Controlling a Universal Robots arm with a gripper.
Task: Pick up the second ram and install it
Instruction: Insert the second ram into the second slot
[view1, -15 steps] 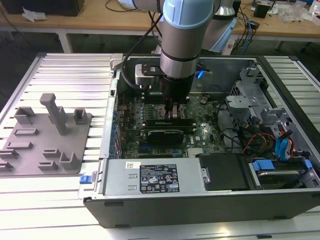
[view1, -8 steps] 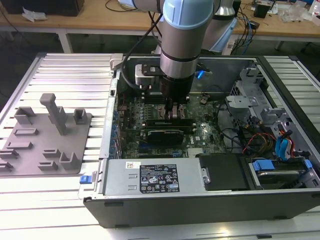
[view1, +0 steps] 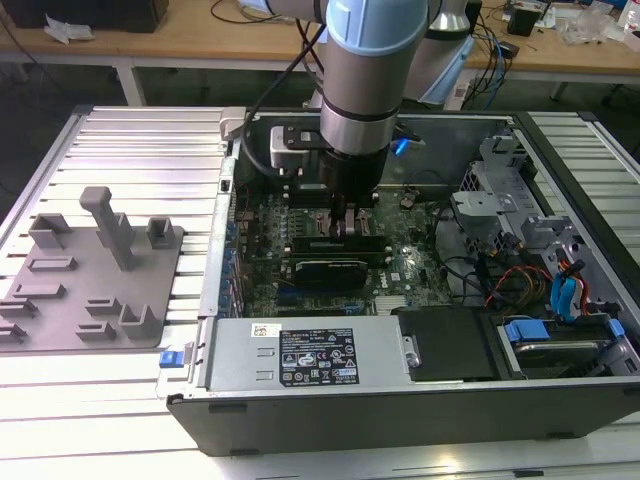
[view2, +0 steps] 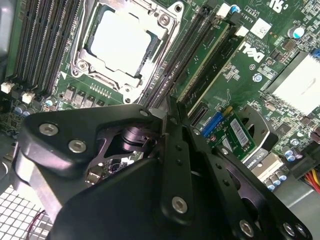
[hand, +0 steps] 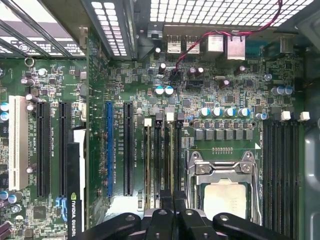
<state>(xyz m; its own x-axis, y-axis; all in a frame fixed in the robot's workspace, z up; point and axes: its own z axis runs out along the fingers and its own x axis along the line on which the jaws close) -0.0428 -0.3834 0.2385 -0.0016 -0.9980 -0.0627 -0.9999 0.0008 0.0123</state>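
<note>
Arm (view1: 365, 70) is reaching straight down into the open computer case (view1: 400, 420). Pincer (view1: 345, 222) is hanging low over the motherboard (view1: 410, 260), right at the memory slots.

Second wrist view: pincer (view2: 164, 116) is showing its fingers (view2: 176, 150) drawn together, with only a sliver of gap between the tips. The tips are sitting over the slot bank (view2: 175, 65), and the CPU socket (view2: 125, 45) is lying just beside them, a pale square showing in its metal frame.

First wrist view: pincer (hand: 172, 202) is lining up with the slot that carries a white end clip (hand: 170, 116). A thin strip is running out from between the tips along that slot. It is probably the second ram (hand: 170, 160) seen edge-on. I cannot tell whether the tips are pinching it or only resting over it.

A green stick (view2: 207, 60) with dark chips is standing seated in a slot near the pincer, on the side away from the socket and apart from the tips.

Further out from the pincer:
- A silver power supply (view1: 300, 350) is lying along the case wall, between the pincer and the exterior camera.
- A grey fixture plate (view1: 90, 270) is sitting outside the case, well apart from the pincer toward the exterior view's left.
- Loose cables (view1: 560, 290) are bunching toward the exterior view's right of the pincer.
</note>
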